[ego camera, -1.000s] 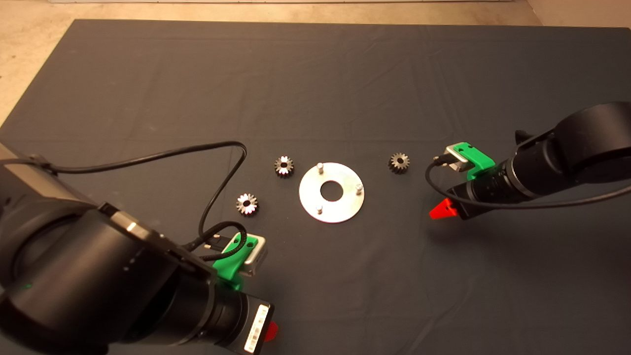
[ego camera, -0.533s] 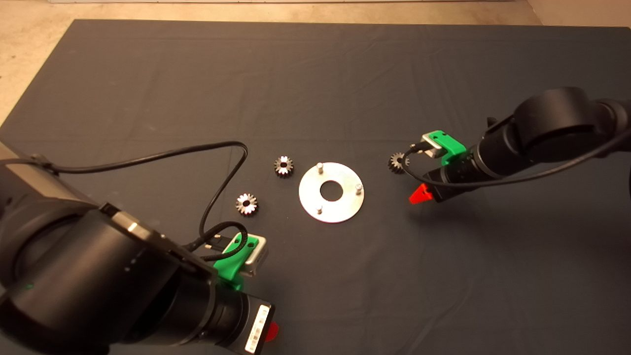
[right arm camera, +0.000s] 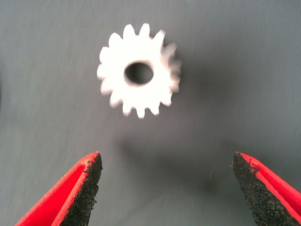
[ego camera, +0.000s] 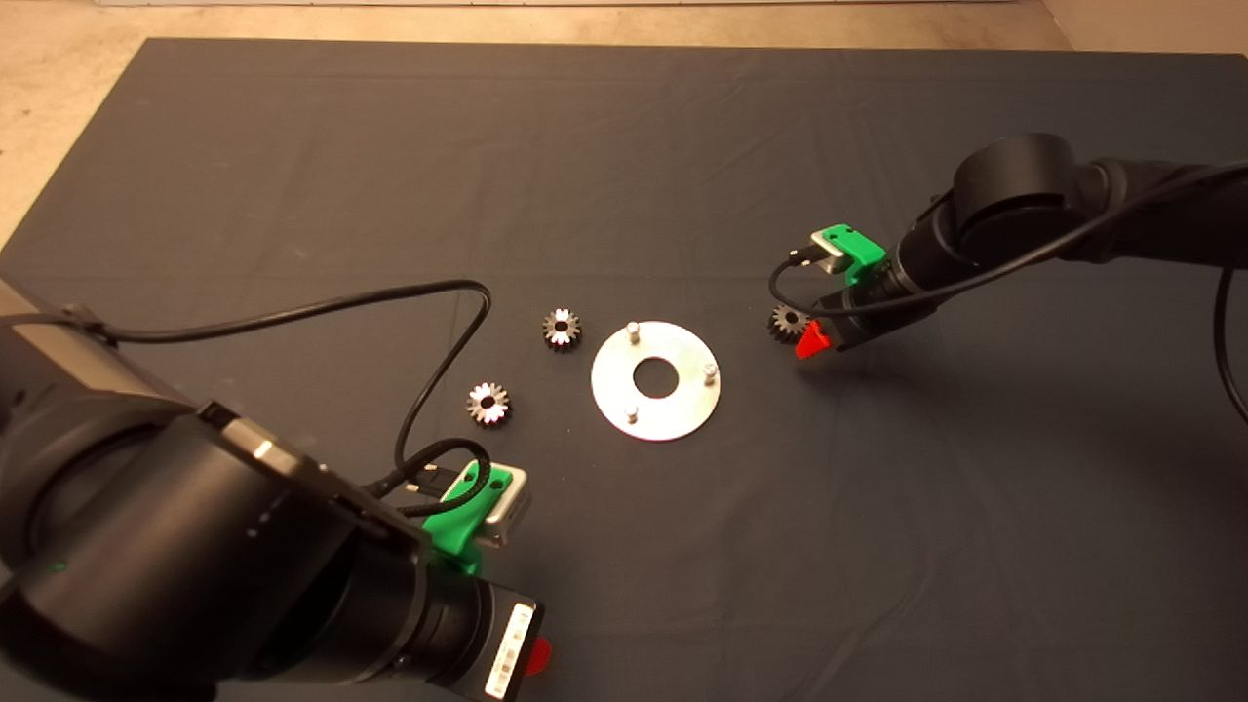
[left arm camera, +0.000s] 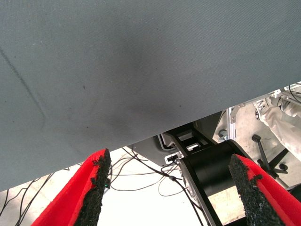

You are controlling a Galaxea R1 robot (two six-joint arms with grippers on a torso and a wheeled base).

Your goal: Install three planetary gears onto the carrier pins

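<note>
A planetary gear (ego camera: 786, 322) lies flat on the dark mat (ego camera: 624, 146) just right of the silver disc (ego camera: 655, 380), whose three carrier pins (ego camera: 633, 331) stand bare. The right gripper (right arm camera: 164, 188) hangs over that gear, fingers spread wide with nothing between them, the gear lying ahead of the pads (right arm camera: 87, 183) rather than between them. Closing from here would likely catch only air, above and short of the gear. Two more gears (ego camera: 561, 328) wait left of the disc, well apart from it; nothing blocks the pins. The left gripper (left arm camera: 171, 188), also wide open, is parked below and left of the disc
</note>
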